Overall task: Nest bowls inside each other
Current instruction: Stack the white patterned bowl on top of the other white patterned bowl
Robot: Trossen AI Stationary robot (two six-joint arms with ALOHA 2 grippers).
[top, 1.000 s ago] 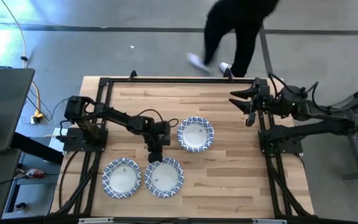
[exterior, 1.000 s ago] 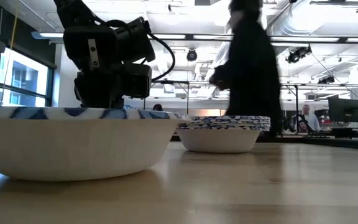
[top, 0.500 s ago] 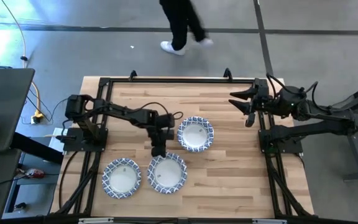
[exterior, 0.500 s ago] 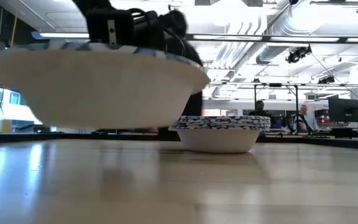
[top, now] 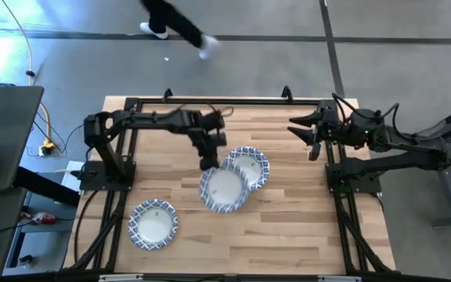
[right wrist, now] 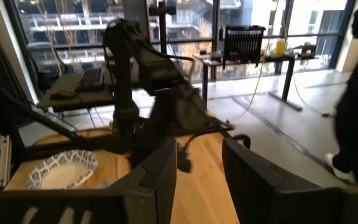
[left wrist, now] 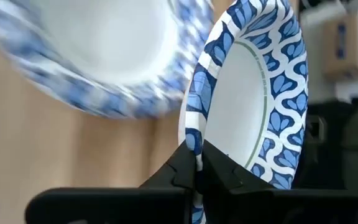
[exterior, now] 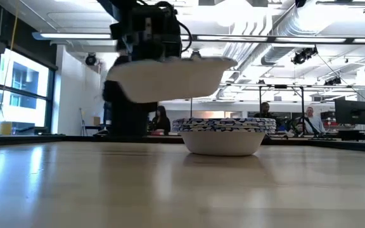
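My left gripper (top: 208, 163) is shut on the rim of one blue-and-white bowl (top: 225, 189), which hangs in the air beside the stack of bowls (top: 250, 164). In the low view the held bowl (exterior: 166, 77) floats above and left of the stack (exterior: 222, 134), which rests by its base on the wood. A single bowl (top: 153, 222) sits on its base near the table's near left corner. My right gripper (top: 312, 138) waits open at the far right edge. My left gripper pinches the bowl's rim (left wrist: 194, 152) between its two fingers, one on the white inner face and one on the outer wall. The fingers come from above, pointing down, at the rim's far-left side. The bowl is lifted clear and nearly level.
The table's black frame (top: 210, 100) runs along its edges. A person (top: 174, 23) walks on the floor beyond the far edge. Bare wood (top: 288, 227) lies to the near right of the stack. The left arm (right wrist: 148, 68) shows in the right wrist view.
My left gripper has lifted the bowl off the table near the near edge and carried it up and toward the far edge, next to the stack. The single bowl and the stack have stayed put. The person has walked leftward behind the table.
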